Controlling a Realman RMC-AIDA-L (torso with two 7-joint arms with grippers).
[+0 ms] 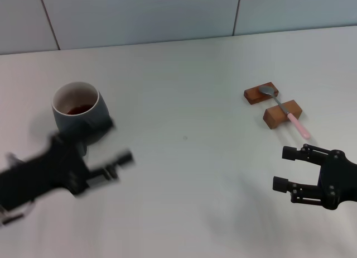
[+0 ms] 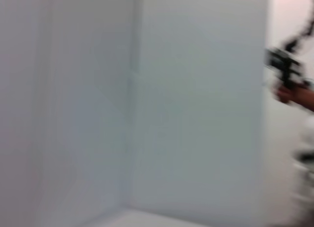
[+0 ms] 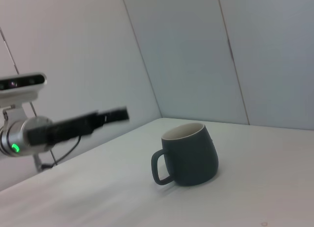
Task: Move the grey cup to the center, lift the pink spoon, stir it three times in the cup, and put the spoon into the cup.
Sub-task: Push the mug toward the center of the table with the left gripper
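**Cup off-centre on the left, spoon resting on its blocks**

Head view: rounded dark blue-grey ceramic mug, the grey cup (image 1: 76, 110), upright on the white table (image 1: 184, 174), well left of the middle, dark liquid inside. Just in front of it, the left gripper (image 1: 114, 166), smeared by motion; fingers spread or together, cannot tell. Over on the right, the pink spoon (image 1: 283, 108), silver bowl and pale pink handle, laid across two small brown wooden blocks (image 1: 273, 104). Long axis diagonal: bowl toward the far wall and the centre, handle tip toward the robot's right, overhanging the nearer block. Below it, well apart, the right gripper (image 1: 290, 168), fingers spread, holding nothing.

Left wrist view: mostly blurred pale wall panels; a dark smear at one edge, not identifiable.

Right wrist view: same cup (image 3: 187, 154) standing alone, loop handle out to the left, white inner wall showing; left gripper (image 3: 110, 115) hovering apart from it.

Likely risks: a fast approach clipping the rim or handle and slopping the liquid; a shallow grasp letting the rounded body slip; later, nudging a block and rolling the spoon off.
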